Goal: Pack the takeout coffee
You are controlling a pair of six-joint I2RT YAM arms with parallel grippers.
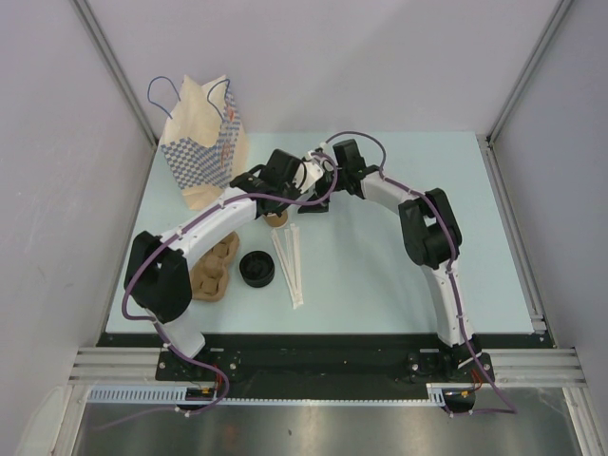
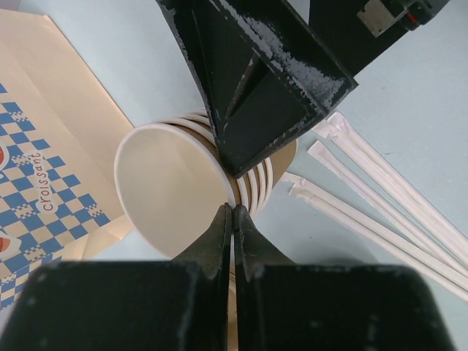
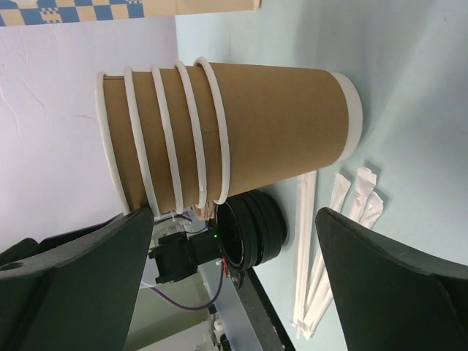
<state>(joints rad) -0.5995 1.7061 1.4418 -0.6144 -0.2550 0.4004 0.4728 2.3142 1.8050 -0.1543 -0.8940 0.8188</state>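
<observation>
Jaws, left: closed to a thin slit on the rim wall of the top cup [image 2: 172, 190], pinching the paper from both sides.

Jaws, right: wide apart, 1 finger on each side of the cup stack [image 3: 219, 139]. Whether either finger touches the paper cannot be told.

Item 1, takeout coffee: no lidded cup shows in any view, so it is judged not yet made up. Its likely cup is the top cup of 5 nested, standing on the worktop [image 1: 380, 275] near the paper bag [image 1: 202, 142].

Item 2, black lids [image 1: 256, 269]: loose pile just beside the stack, on its near side.

Item 3, wrapped straws [image 1: 290, 266]: lying flat close to the stack and lids.

Item 4, cup carrier [image 1: 211, 273]: beside the lids, partly under the left arm.

Hazards, judged:
- Nested cups grip one another. A lift by the rim may bring 2 or more cups, or the whole stack, unless the right jaws close on the lower cups first.
- A pinch on 1 thin paper wall may slip off, or crease the rim so that a lid will not seat.
- A sideways pull could tip the stack onto the lids or straws and scatter them.
- Both arms crowd the same spot, so the fingers may knock each other.
</observation>
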